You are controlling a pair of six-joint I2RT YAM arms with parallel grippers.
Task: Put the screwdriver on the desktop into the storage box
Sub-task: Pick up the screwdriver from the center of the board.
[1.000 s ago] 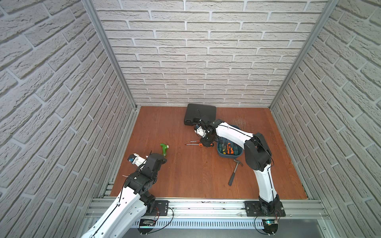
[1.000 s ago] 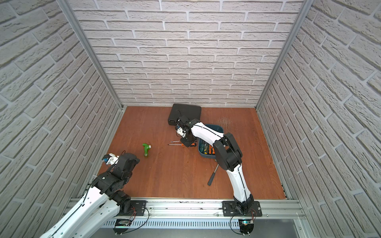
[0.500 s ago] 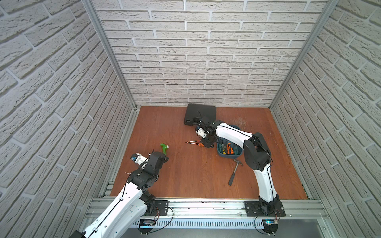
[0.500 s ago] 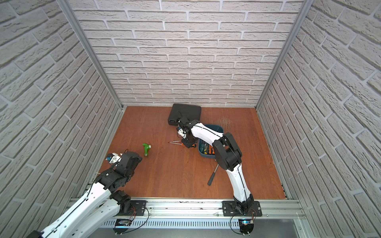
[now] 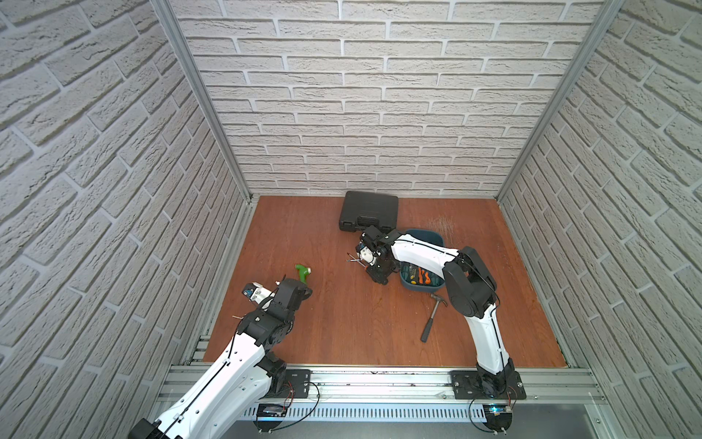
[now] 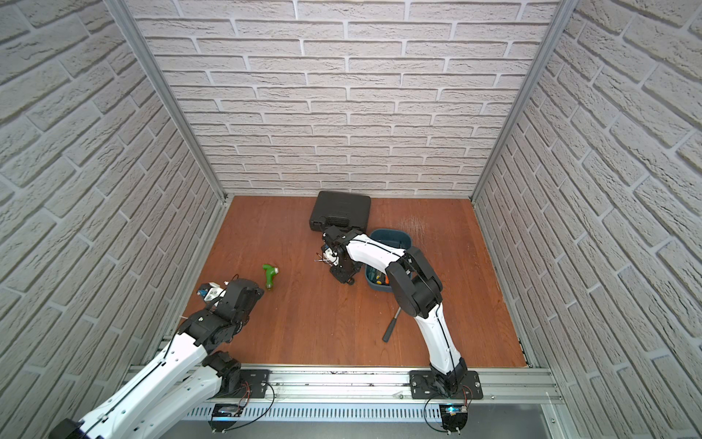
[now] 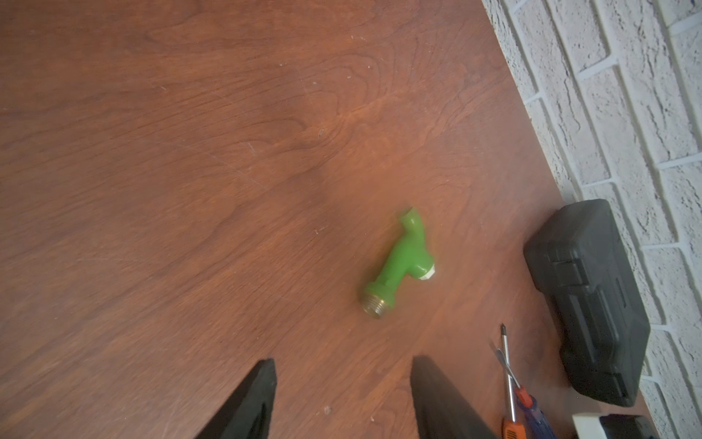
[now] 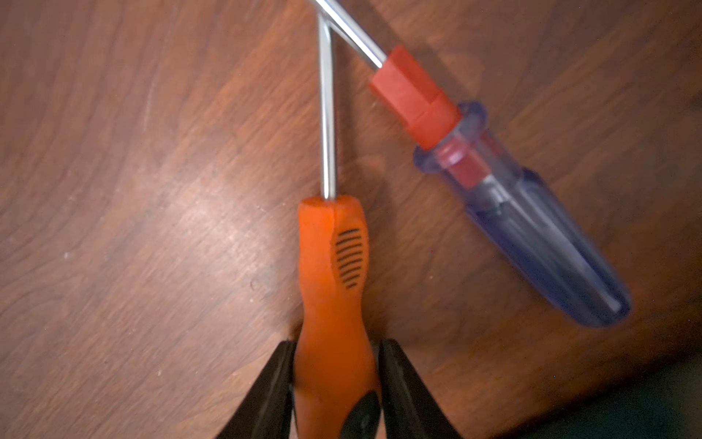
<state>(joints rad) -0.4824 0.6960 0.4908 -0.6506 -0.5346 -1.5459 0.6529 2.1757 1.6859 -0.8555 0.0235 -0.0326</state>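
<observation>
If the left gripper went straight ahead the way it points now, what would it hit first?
Probably the green pipe fitting, lying ahead of the open left gripper on the desktop, though depth is unclear.

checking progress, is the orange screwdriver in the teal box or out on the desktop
Out: the orange screwdriver lies on the desktop, handle gripped by the right end effector.

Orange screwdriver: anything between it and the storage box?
Nothing visible stands between them. The right gripper grips the orange screwdriver, with the storage box close by its handle end. The blue-handled screwdriver lies alongside, shafts crossing near the tips; lifting may nudge it.
</observation>
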